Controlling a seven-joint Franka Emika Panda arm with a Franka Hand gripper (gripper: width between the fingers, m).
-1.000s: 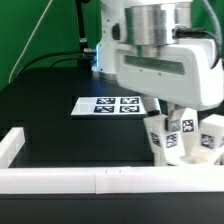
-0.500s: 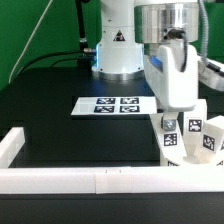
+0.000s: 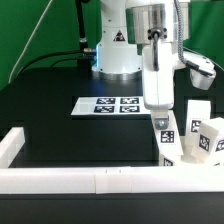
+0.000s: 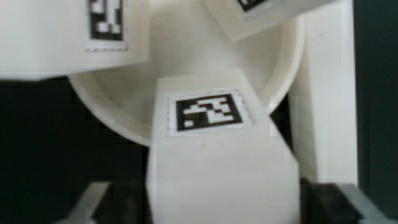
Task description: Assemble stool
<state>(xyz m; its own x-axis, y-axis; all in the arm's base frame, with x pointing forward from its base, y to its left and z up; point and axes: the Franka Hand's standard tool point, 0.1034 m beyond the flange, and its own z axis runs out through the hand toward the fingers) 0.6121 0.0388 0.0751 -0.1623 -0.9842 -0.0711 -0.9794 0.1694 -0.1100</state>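
The white stool stands upside down at the exterior view's right, by the front rail. Its round seat disc [image 4: 121, 112] lies under the legs. My gripper [image 3: 160, 117] reaches down from above and is opening around one tagged leg [image 3: 167, 138], which stands upright on the seat. In the wrist view this leg [image 4: 210, 115] fills the space between my two fingers [image 4: 93, 200]. Two more tagged legs [image 3: 208, 138] show at the wrist view's top, one to its left and one to its right.
The marker board [image 3: 112, 105] lies flat on the black table behind the stool. A long white rail [image 3: 90, 180] runs along the front edge and turns back at the exterior view's left [image 3: 12, 145]. The robot base [image 3: 118, 45] stands at the back.
My wrist has turned about its vertical axis over the leg between my fingers, so the hand now shows its narrow side. The other legs have stayed in about the same place.
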